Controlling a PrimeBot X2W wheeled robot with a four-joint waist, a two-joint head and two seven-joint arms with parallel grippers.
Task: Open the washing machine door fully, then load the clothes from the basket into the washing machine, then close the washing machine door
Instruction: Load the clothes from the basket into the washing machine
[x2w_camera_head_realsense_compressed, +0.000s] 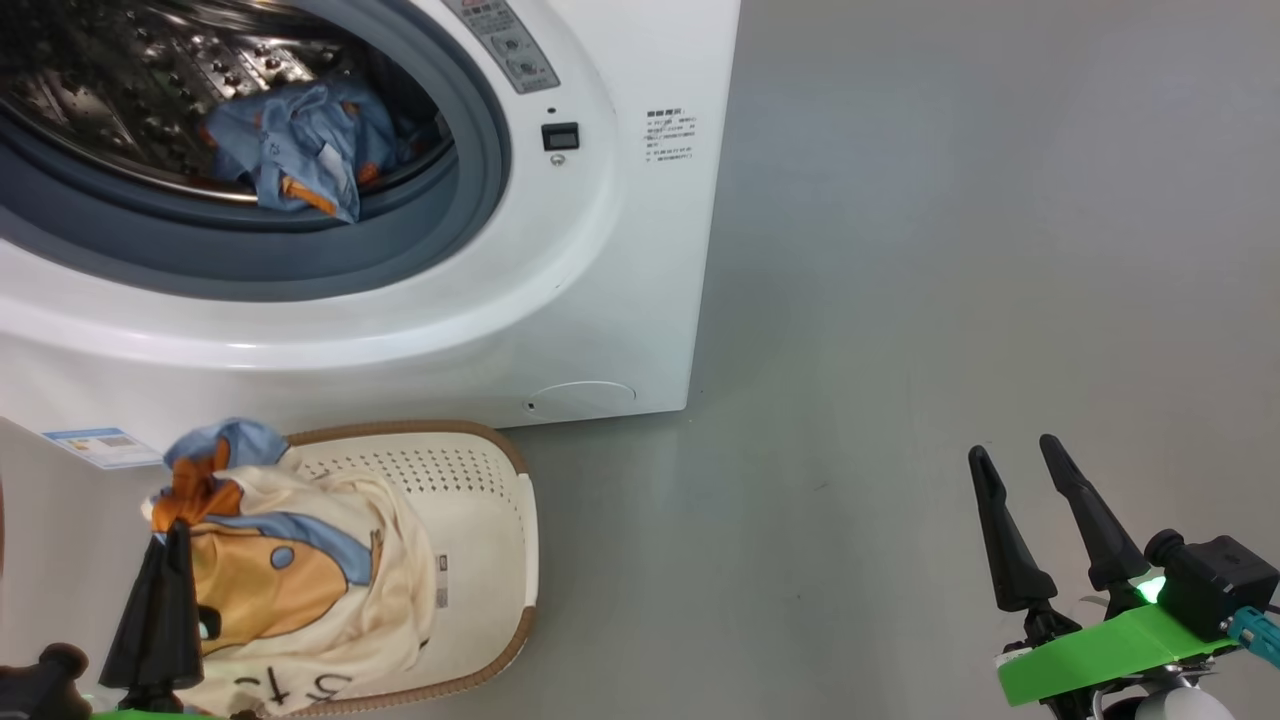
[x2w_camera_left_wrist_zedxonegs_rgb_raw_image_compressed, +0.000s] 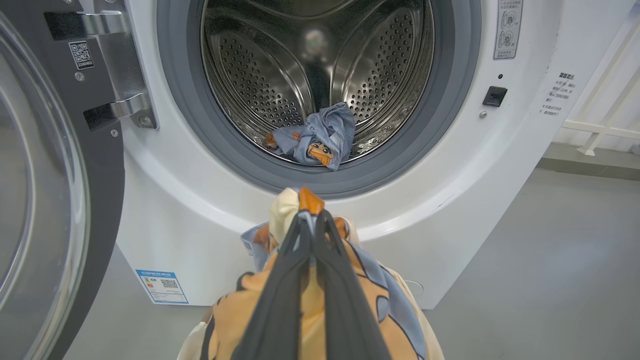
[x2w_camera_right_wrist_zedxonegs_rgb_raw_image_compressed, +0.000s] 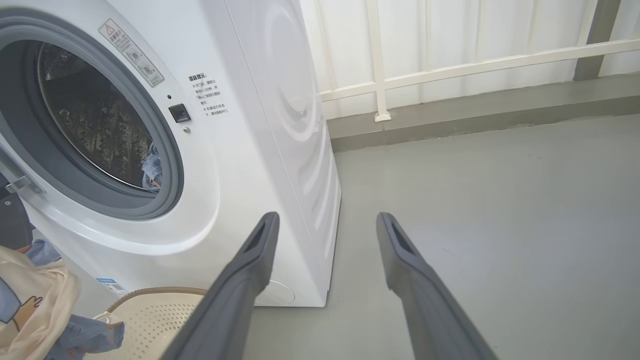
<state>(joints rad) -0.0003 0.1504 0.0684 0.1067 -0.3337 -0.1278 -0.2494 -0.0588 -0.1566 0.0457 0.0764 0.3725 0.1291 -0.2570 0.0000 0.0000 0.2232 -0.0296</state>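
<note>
Hanging from the clenched left hand (x2w_camera_head_realsense_compressed: 170, 540) in the head view, a cream-and-orange garment (x2w_camera_head_realsense_compressed: 300, 590) is seen draped over the basket (x2w_camera_head_realsense_compressed: 515, 560), which sits just in front of the washing machine (x2w_camera_head_realsense_compressed: 600, 250). A blue garment (x2w_camera_head_realsense_compressed: 300, 150) is already lodged inside the drum. The right hand (x2w_camera_head_realsense_compressed: 1012, 452) is held well apart over the floor (x2w_camera_head_realsense_compressed: 900, 300), released and empty.

In the left wrist view, the fingers (x2w_camera_left_wrist_zedxonegs_rgb_raw_image_compressed: 280, 300) are closed on a pinched fold at the top of the garment, and the rest hangs slack below them. The washing machine door (x2w_camera_left_wrist_zedxonegs_rgb_raw_image_compressed: 107, 190) is swung open at the left. The fabric is judged light, soft and limp, not fragile. It can be expected to sag, trail and perhaps snag on the grey seal (x2w_camera_left_wrist_zedxonegs_rgb_raw_image_compressed: 450, 115), so a bunched fold is thought a safer hold than a single thin edge.

In the right wrist view, the fingers are spread wide with nothing between them. The basket rim and the cream fabric are seen at the lower left.
</note>
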